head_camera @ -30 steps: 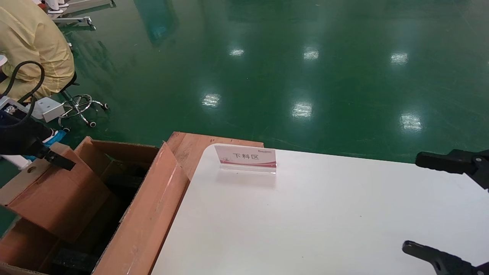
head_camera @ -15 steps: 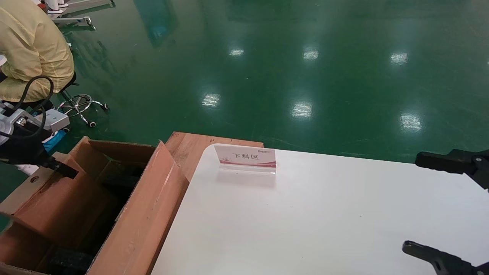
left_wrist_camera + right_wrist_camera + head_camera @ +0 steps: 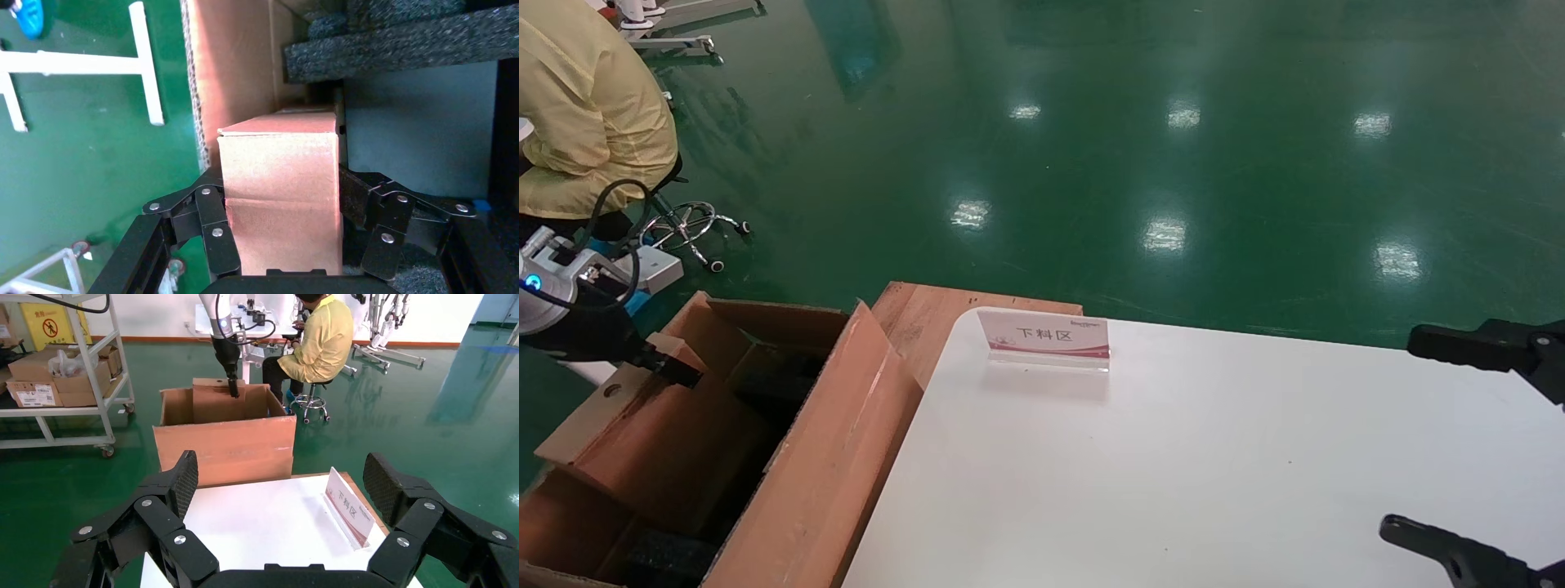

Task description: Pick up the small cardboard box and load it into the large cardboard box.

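Note:
The small cardboard box [image 3: 658,449] is a flat brown box with a round hole on its narrow side. It stands on edge, partly inside the large cardboard box [image 3: 829,457], which sits on the floor left of the table. My left gripper [image 3: 677,371] is shut on the small box's upper edge. In the left wrist view its fingers clamp both broad faces of the small box [image 3: 278,184], with black foam blocks [image 3: 398,43] beyond it. The right wrist view shows the large box [image 3: 223,447] with the small box [image 3: 215,403] sticking out. My right gripper [image 3: 281,484] is open and empty over the table's right side.
A white table [image 3: 1173,457] carries a small sign stand [image 3: 1046,336] near its far edge. A person in yellow [image 3: 584,106] sits on a wheeled stool [image 3: 686,224] beyond the large box. A shelf cart [image 3: 61,373] with cartons stands farther off.
My left gripper has moved the small box down and slightly to the right, deeper into the large box. The right arm has not moved.

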Robot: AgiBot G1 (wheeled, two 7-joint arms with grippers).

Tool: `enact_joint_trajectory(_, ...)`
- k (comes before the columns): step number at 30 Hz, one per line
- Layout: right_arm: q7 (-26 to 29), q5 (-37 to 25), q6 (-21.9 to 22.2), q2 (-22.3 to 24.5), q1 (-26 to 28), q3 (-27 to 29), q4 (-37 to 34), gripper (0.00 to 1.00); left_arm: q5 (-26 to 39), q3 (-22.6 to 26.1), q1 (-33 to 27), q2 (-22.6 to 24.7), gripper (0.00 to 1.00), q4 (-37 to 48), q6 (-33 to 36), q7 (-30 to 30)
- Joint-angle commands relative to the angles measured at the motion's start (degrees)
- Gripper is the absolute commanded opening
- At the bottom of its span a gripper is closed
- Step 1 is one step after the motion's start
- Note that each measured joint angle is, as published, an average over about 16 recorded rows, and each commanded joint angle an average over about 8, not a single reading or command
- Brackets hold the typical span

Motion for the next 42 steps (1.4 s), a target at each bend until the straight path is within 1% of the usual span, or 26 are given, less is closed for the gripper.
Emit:
enact_joint_trajectory(1,0.00,0.00,0.00,0.00,0.00,0.00,0.00,1.00,-0.20,-0.11,0.68,0.15,0.69,0.31,-0.21,-0.31)
enact_joint_trajectory(3,-0.01,0.01,0.01,0.00,0.00,0.00,-0.01,1.00,-0.09,-0.02,1.01,0.34,0.93,0.52,-0.33,-0.48)
enact_joint_trajectory(4,-0.01,0.01,0.01,0.01,-0.01,0.00,-0.01,1.00,-0.07,0.01,1.12,0.40,1.00,0.59,-0.38,-0.52)
enact_joint_trajectory(33,-0.01,0.01,0.02,0.01,0.00,-0.01,-0.02,1.00,0.33,0.11,0.43,0.35,1.00,0.07,-0.26,-0.03)
enact_joint_trajectory(37,-0.02,0.02,0.01,0.01,0.01,-0.02,-0.03,1.00,0.11,-0.10,-0.64,1.10,1.00,-0.97,-0.69,1.64)
enact_joint_trajectory(42,-0.03,0.02,0.01,0.01,0.02,-0.04,-0.05,1.00,-0.75,-0.88,-3.19,1.92,1.00,-3.03,-2.70,5.58)
